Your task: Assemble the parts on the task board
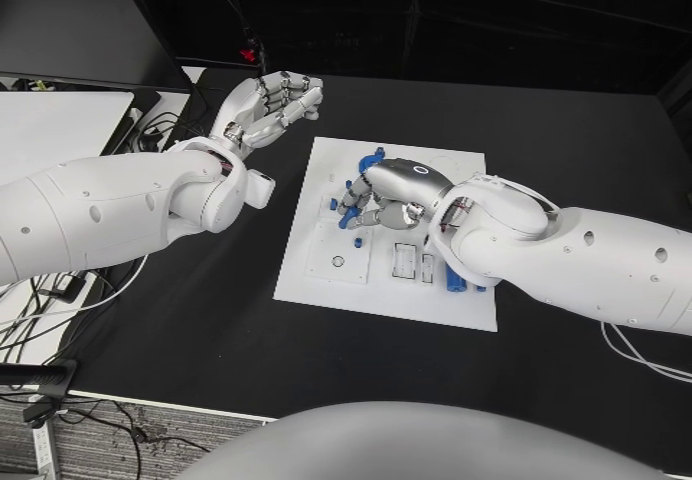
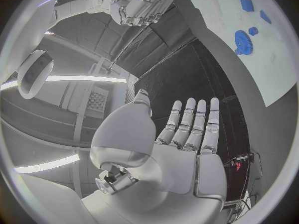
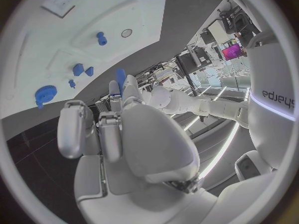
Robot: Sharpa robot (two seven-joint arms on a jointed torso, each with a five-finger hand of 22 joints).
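Legibly, "sharpa" on arm; right hand (image 1: 387, 190) pinches blue part (image 3: 120, 77).

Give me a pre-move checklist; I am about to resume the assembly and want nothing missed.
1. Left hand clear of the flat white task board: ok, it hovers open over the black table.
2. Right hand above the small blue parts: ok.
3. Right hand holding a part: cannot tell; a blue sliver shows among its fingers.
4. Round blue toothed gear lying on the board, apart from the right hand: ok.
5. Small blue peg on the board, untouched: ok.
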